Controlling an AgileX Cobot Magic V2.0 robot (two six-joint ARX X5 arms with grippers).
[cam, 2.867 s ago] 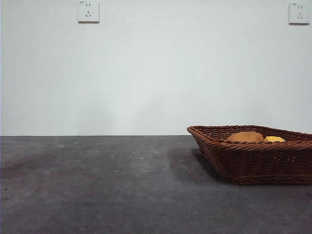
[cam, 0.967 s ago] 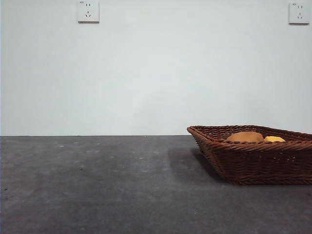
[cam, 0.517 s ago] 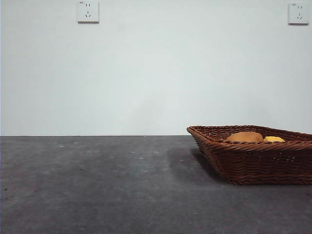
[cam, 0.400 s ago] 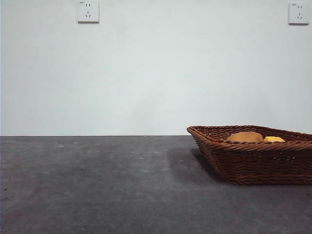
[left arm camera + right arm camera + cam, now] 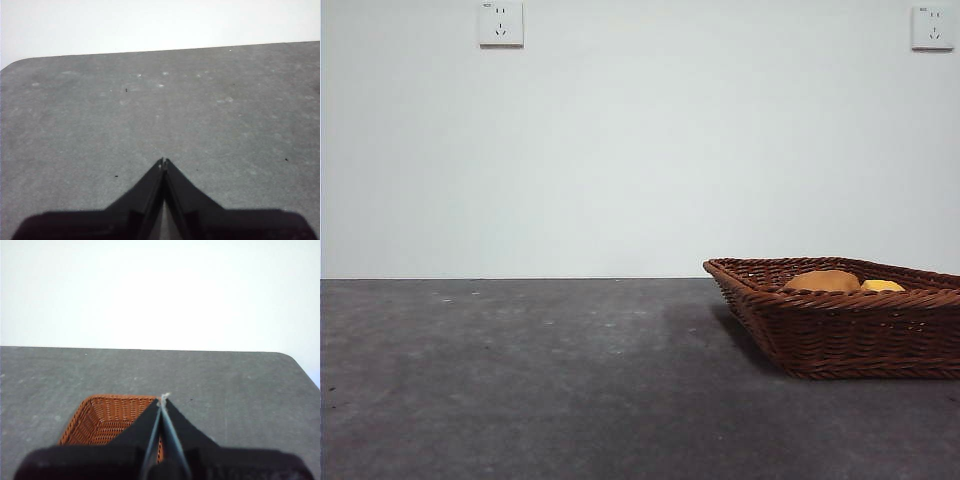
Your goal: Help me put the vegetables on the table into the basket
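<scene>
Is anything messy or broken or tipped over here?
No, nothing stands out. The basket sits flat on the table, unbroken, with the potato and corn inside. No eggplant shows. Left gripper and right gripper are shut, holding nothing.

Plain white wall with two white sockets, one left, one right.

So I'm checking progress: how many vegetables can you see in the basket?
2: the potato and, beside it, the yellow corn cob, both peeking above the basket rim. Another could be hidden behind its wall.
</scene>
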